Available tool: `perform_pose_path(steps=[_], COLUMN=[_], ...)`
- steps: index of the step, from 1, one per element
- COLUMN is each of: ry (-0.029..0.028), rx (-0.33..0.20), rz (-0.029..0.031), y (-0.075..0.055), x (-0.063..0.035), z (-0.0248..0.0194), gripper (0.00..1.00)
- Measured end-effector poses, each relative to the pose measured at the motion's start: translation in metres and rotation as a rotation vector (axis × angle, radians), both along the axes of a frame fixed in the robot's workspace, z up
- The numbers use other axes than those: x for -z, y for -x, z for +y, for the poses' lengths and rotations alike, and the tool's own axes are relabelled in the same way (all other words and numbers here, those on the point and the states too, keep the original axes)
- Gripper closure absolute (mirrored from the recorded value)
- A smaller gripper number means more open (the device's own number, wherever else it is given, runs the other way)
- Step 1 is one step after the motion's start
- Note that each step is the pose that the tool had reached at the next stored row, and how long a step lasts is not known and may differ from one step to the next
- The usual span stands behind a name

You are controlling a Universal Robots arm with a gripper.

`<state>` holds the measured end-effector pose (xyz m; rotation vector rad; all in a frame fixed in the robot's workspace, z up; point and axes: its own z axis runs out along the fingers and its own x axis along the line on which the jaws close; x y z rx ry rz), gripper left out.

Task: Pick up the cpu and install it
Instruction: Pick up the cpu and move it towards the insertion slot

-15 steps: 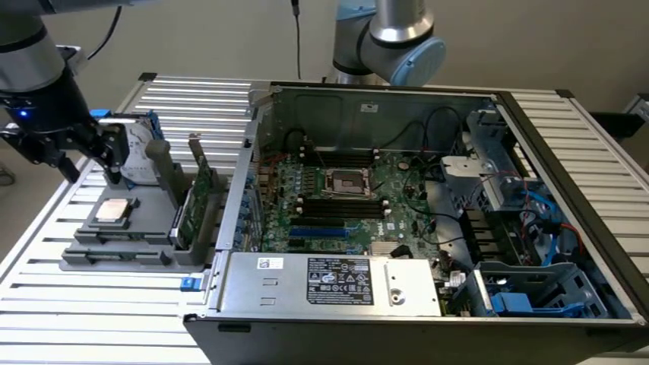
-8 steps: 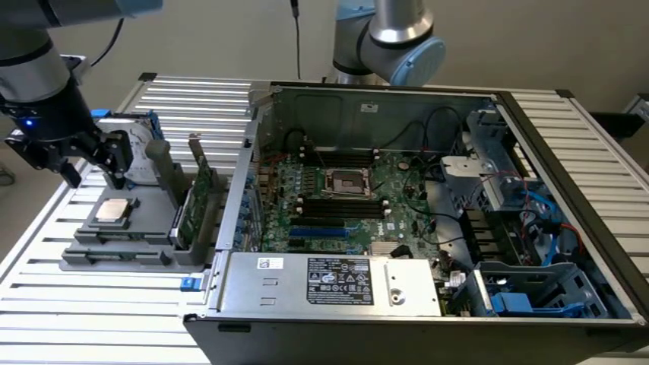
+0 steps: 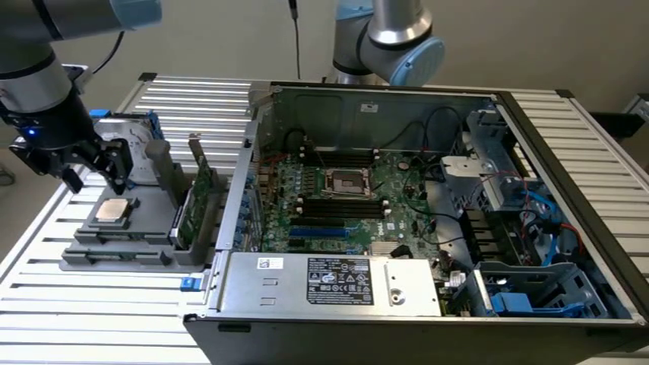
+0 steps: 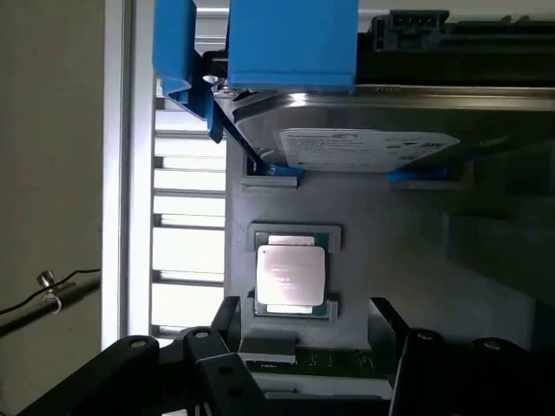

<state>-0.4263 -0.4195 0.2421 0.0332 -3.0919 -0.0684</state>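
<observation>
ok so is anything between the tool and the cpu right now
Nothing visible does. The open tool hangs above the cpu, which lies bare on its grey holder. The hard drive stands further along the holder, apart from the cpu and off the path.

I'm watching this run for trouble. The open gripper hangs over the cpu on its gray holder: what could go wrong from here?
The cpu is thin and sits low in its holder; the open gripper might close off-centre and tip it.
The hard drive stands close beside it; the gripper could bump it.
The socket lies deep in the case; a tilted chip may seat badly.
</observation>
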Motion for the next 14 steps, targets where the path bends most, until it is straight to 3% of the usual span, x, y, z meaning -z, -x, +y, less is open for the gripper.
perform_pose_path(steps=[14], ry=[0.0], rx=[0.013], rz=[0.0001], y=[0.005], x=[0.0254], z=[0.0019], gripper=[0.3])
